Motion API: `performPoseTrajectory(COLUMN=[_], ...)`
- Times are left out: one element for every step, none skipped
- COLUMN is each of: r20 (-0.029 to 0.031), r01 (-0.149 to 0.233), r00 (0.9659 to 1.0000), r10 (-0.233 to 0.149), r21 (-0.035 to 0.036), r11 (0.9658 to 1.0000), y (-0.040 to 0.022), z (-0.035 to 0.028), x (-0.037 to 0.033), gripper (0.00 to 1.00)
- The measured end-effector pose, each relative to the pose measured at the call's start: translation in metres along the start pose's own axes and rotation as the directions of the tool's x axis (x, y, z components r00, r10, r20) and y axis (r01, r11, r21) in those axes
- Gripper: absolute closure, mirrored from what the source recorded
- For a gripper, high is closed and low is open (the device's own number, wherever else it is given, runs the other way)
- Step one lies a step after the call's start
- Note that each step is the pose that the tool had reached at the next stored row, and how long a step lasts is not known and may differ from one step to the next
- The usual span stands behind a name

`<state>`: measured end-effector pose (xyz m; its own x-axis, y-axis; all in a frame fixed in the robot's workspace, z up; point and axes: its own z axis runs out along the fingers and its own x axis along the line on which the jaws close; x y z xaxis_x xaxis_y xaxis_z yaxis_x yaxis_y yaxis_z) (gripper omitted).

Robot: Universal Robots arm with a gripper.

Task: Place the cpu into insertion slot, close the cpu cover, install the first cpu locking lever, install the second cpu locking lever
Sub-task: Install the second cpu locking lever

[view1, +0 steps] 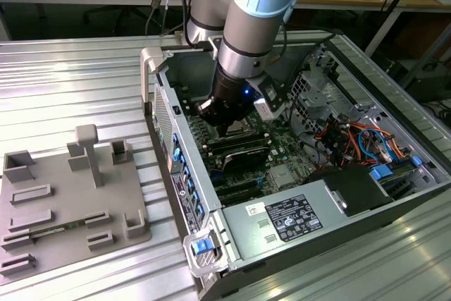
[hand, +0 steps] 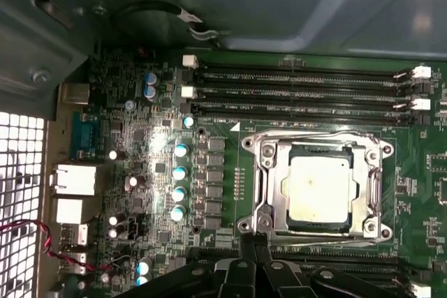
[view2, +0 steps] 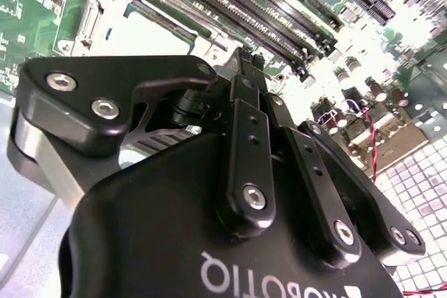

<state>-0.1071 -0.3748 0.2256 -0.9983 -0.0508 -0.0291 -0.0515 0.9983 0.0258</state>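
The cpu (hand: 318,190) lies flat in the insertion slot (hand: 260,222), its silver top showing through the window of the cpu cover (hand: 269,172). The cover lies down flat over it. A thin wire lever (hand: 314,135) runs along the cover's side toward the memory slots. Another lever (hand: 328,239) runs along the opposite side. My gripper (hand: 253,246) is shut, its tips together just off that second side, at a corner of the socket. Whether the tips touch the lever I cannot tell. The second wrist view has the shut gripper (view2: 248,61) beside the cover (view2: 105,5). In the exterior view the gripper (view1: 224,126) reaches down inside the computer case.
Long black memory slots (hand: 300,85) flank the socket. The grey case wall (hand: 279,5) rises just behind them. Coloured cables (view1: 352,139) and a power supply (view1: 282,220) fill the case on the exterior view's right. A grey fixture plate (view1: 63,202) lies on the exterior view's left.
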Motion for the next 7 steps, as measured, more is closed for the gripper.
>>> performPoseTrajectory(r20=[-0.0001,-0.0003,-0.0002,-0.0002,-0.0002,-0.0002,-0.0002], r01=[0.000,0.000,0.000,0.000,0.000,0.000,0.000], r00=[1.0000,1.0000,1.0000,1.0000,1.0000,1.0000,1.0000], r10=[0.000,0.000,0.000,0.000,0.000,0.000,0.000], r21=[0.0014,0.0018,0.0018,0.0019,0.0020,0.0020,0.0021], r11=[1.0000,1.0000,1.0000,1.0000,1.0000,1.0000,1.0000], y=[0.0000,0.0000,0.0000,0.0000,0.0000,0.0000,0.0000], z=[0.0000,-0.0001,-0.0001,-0.0001,-0.0001,-0.0001,-0.0001], x=[-0.0001,0.0000,0.0000,0.0000,0.0000,0.0000,0.0000], gripper=[0.89,0.89,0.89,0.89,0.89,0.89,0.89])
